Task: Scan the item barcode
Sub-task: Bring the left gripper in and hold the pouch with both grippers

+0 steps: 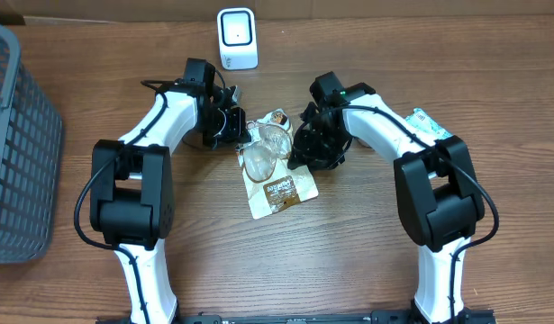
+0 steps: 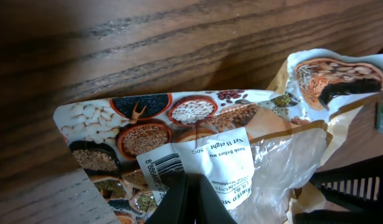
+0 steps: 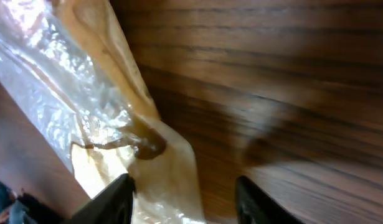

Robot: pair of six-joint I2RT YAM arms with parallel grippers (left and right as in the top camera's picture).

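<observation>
1. Closest in, the left gripper (image 2: 189, 188): jaws pressed together and clamped on the pouch (image 2: 203, 134) at its lower edge, right on the white label. That pinch props the printed face up toward my wrist camera instead of leaving it flat.
2. Just beside the pinch sits the barcode (image 2: 169, 164), at the label's left end, slanted, its lower end running down to my fingers. I reckon I'm gripping this close so I can steer the code, but the grip could cover some bars.
3. Over to the right gripper (image 3: 186, 191): jaws apart, one finger (image 3: 119, 199) on each side of the pouch's tan corner. The film lies between them, nearer one finger, and is not clamped. My guess is it's placed to take or steady that end so the bag doesn't sag.
4. From overhead, the pouch sits between my two arms. Its upper part is crumpled and shiny, and its lower part lies on the table (image 1: 349, 252). Floppy, crinkly film like this will fold the label unless both ends are controlled.
5. Further back, the scanner (image 1: 237, 38) stands upright near the far edge, well apart from the pouch. The barcode doesn't face it yet. As I see it, the next move is to lift the bag, flatten the label and turn it toward that window.
6. Farthest out are the basket (image 1: 20, 153) at the left edge and a packet (image 1: 428, 123) beside my right arm. Neither is in play.
</observation>
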